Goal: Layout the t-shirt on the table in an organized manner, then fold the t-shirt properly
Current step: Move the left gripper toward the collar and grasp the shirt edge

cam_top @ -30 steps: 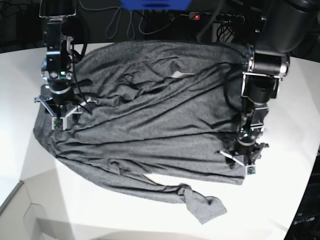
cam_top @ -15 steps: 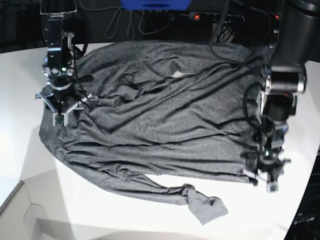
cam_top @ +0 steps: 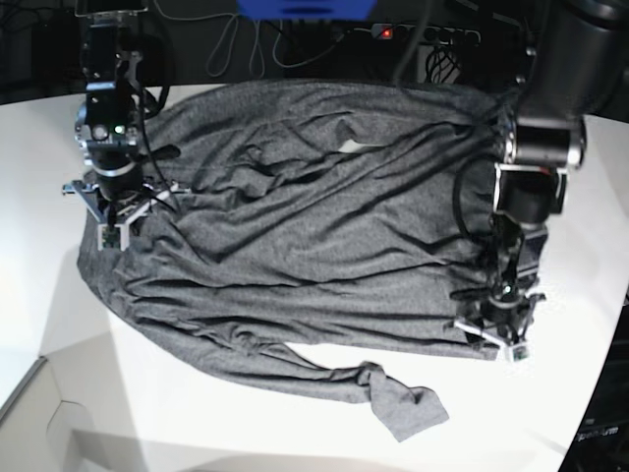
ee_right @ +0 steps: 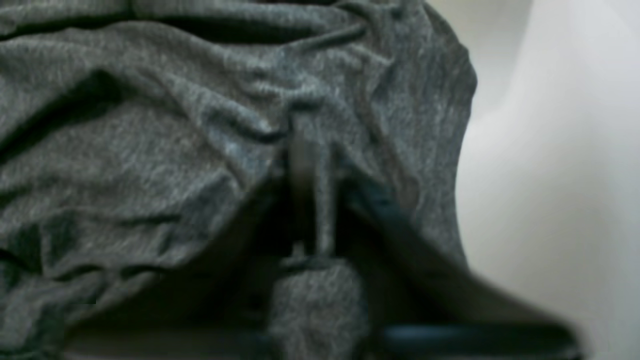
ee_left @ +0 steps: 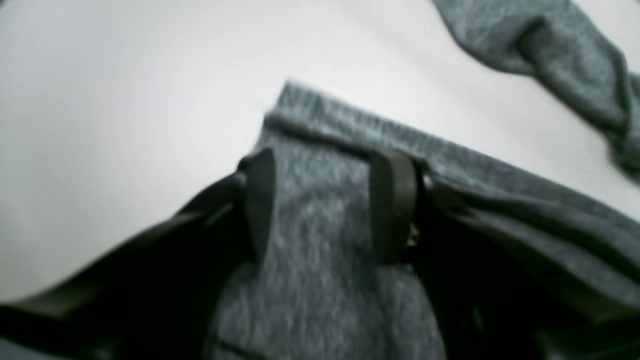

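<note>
Layout stage, unfinished: t-shirt spread but wrinkled on bench, sleeve twisted. Right gripper nearly closed above fabric; left gripper straddling hem, jaws apart. Folding not begun.

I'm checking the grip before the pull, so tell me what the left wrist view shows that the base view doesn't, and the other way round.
Only the left wrist view shows the left pincer close up: its jaws stand apart, with the hemmed corner of the t-shirt lying between them. Only the base view shows the whole t-shirt spread out wrinkled, one sleeve trailing toward the near edge, and the right pincer at the opposite side. Both show the grey shirt, the white table and the left pincer at the shirt's corner.
</note>
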